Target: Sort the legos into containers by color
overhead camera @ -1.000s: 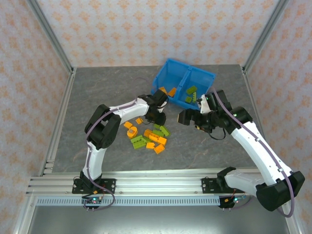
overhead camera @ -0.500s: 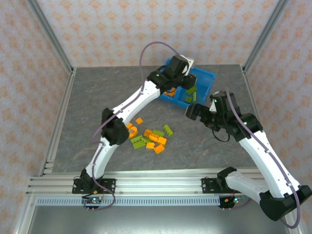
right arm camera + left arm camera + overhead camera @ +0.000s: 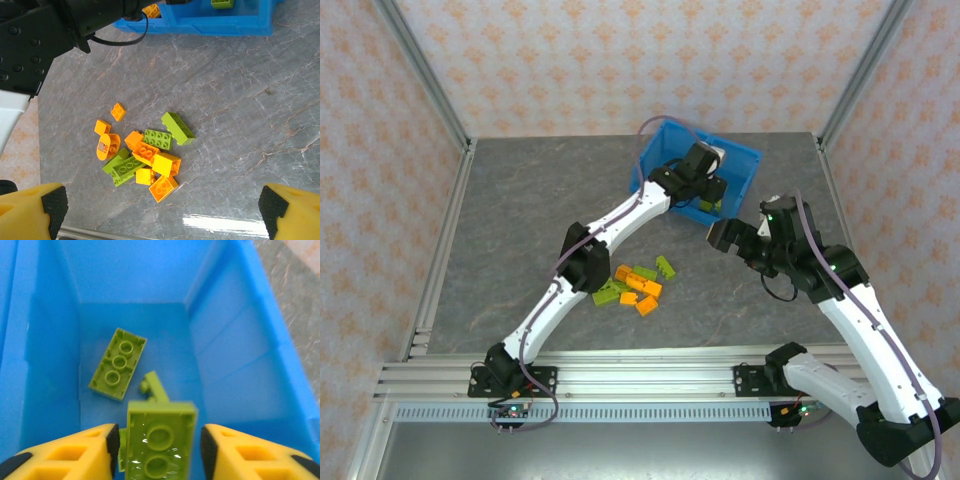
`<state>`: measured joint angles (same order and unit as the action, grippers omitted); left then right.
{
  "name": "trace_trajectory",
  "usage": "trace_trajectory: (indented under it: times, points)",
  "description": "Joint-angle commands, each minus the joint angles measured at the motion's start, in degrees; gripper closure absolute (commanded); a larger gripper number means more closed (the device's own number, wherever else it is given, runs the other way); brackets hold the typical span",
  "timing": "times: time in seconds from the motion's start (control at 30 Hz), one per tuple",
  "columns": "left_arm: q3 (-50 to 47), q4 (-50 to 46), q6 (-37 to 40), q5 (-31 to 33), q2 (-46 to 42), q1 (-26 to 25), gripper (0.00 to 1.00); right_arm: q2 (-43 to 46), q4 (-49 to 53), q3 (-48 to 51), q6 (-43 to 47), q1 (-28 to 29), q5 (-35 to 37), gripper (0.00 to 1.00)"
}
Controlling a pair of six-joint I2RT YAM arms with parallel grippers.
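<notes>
Over the bin (image 3: 230,340), left jaws gape over green legos (image 3: 118,363)

The grey marbled table (image 3: 240,100) is bearing a blue bin (image 3: 200,25) (at its far side) and loose orange and green legos (image 3: 145,155).

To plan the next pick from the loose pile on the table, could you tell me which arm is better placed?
Right. The right gripper is open above the table with the brick pile in its wrist view, while the left gripper is over the blue bin, above green bricks.
</notes>
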<state>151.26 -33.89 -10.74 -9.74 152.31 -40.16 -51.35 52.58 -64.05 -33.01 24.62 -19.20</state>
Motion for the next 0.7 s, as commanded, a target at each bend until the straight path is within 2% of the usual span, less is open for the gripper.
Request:
trace_trajectory:
  times: [0.0,0.17,0.27,0.37,0.47,0.57,0.67]
  points:
    - [2.2,2.5,2.1,1.4,-4.9,-1.4,0.45,1.0,0.5,0.8,-0.6,0.2,1.8,0.01]
    - [2.1,-2.2,1.2,0.4,-12.6,-2.3,0.40,0.6,-0.9,1.7,-0.6,0.2,2.3,0.01]
    - [-2.0,-5.6,0.0,-1.2,-21.3,-2.3,0.40,0.1,-1.1,2.0,0.4,0.2,2.7,0.01]
    - [-17.9,-0.1,1.5,-2.4,-36.3,-2.3,0.37,-0.5,-2.4,3.1,2.2,0.2,2.3,0.01]
    - [-37.4,5.8,6.0,-3.2,-53.1,-2.4,0.29,-2.9,-3.4,3.6,4.6,0.3,0.2,0.00]
    - [-51.2,4.0,13.3,-5.9,-66.3,-2.4,0.19,-6.1,-5.0,4.0,6.3,1.1,-1.0,0.01]
    - [-63.0,-2.2,22.1,-11.0,-78.0,-2.4,0.10,-10.4,-8.0,4.8,7.7,2.1,-2.7,0.02]
